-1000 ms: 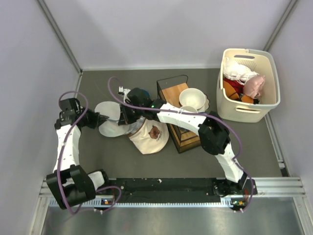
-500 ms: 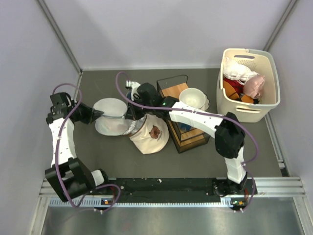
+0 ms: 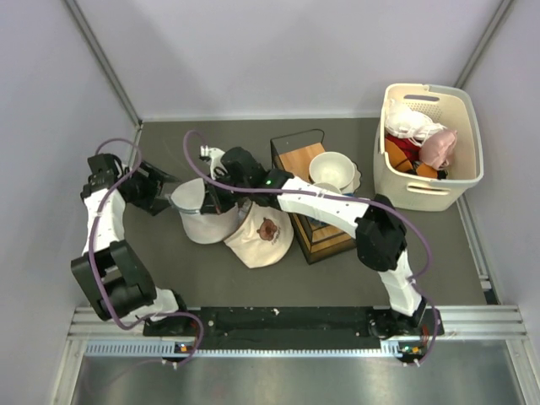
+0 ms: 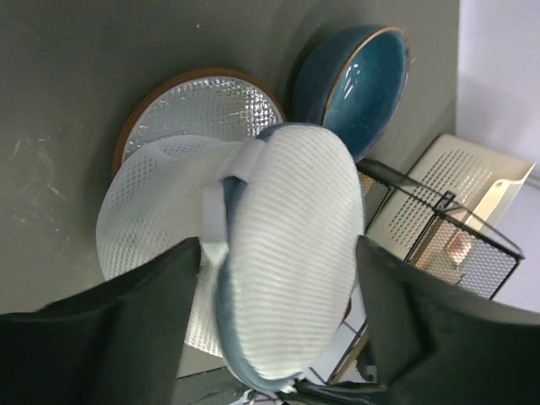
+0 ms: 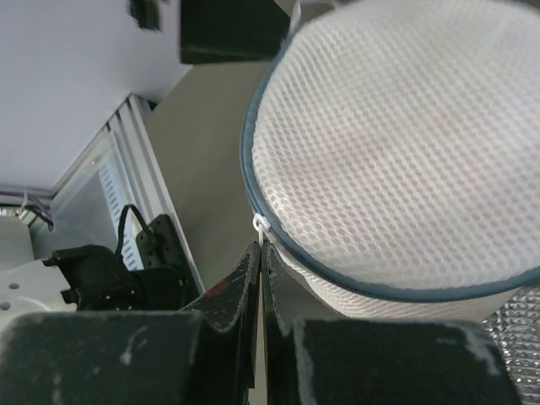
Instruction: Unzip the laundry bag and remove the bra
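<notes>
**While held from one side, tipped on edge over a dark table**

Concerns the laundry bag, left of centre above the matt charcoal table and against a cream cloth. Free of the left gripper, spread fairly wide beside the mesh. Met from the far side by the right gripper, pinched almost together on the white zipper pull of a teal zip. Shows a faint peach tint through the mesh, likely the bra. Boxed in by pale walls at left, back and right; edged at the near side by an aluminium rail. Faint scuffs on that table near the cream cloth bag's silvery-lined mouth and a blue bowl.
</notes>
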Tool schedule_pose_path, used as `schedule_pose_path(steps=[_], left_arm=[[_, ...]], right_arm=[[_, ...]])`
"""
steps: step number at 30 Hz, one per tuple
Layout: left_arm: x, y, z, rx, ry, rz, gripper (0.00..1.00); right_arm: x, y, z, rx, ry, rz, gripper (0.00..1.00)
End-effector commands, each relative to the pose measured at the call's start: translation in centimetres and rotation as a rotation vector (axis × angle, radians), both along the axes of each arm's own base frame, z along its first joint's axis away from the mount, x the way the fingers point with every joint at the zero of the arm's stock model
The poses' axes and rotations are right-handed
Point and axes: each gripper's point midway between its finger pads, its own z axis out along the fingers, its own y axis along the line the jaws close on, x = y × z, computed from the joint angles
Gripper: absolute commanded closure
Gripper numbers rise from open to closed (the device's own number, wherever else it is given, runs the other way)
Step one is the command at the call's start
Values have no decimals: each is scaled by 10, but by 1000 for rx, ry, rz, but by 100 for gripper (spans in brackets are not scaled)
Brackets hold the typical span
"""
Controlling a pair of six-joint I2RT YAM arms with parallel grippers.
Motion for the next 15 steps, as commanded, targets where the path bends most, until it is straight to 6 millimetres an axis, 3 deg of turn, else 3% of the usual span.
schedule_pose_path(steps=[1,2,5,8,10,15], left_arm=[[-2,8,40,110,-129,0,13],[-8,5,47,121,-150,2,7],[-27,-4,53,127,-169,4,6],[-47,-16,43,87,-142,26,7],[-56,-28,28,7,-122,37,11],[-54,-31,21,-34,-151,66,22]], right_arm=[[-8,14,2,21,38,33,100],[-9,13,2,19,37,34,100],[-7,11,-4,7,41,26,100],[-8,8,-2,8,39,23,100],[-8,7,-1,8,35,21,100],[-9,3,5,14,26,21,100]])
